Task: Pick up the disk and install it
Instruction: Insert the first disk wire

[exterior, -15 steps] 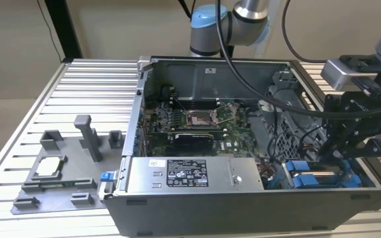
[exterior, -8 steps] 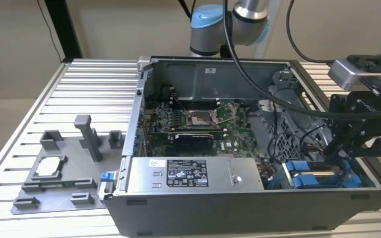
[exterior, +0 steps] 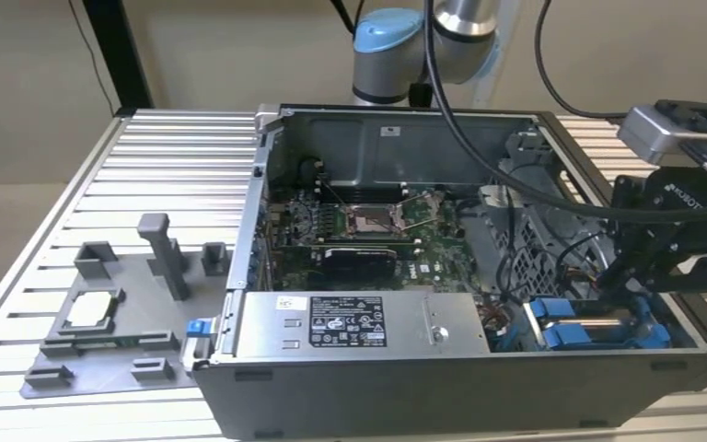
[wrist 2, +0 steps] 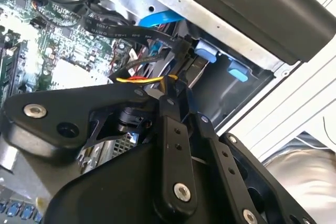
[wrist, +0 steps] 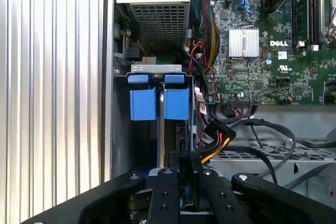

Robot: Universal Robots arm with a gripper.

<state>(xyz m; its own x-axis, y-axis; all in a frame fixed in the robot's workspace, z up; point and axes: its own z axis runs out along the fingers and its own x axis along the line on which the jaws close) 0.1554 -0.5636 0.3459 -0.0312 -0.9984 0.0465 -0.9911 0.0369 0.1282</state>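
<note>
The slatted table (exterior: 169,166) lies open on the exterior view's left, and the case (exterior: 452,391) walls in the rest. The disk (exterior: 602,324) sits low in the case's near corner on the exterior view's right, close against the wall. The grey box (exterior: 353,322) is beside it. The gripper (exterior: 618,287) hangs just above the disk with its jaws nearly together. Cables (wrist: 209,72) crowd alongside.

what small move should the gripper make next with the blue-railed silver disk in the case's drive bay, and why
Probably a short, slow press further into the bay. The flat silver disk with blue plastic rails already sits in that corner bay of the open computer case, the black gripper lined up at its edge. Full seating cannot be seen.
</note>
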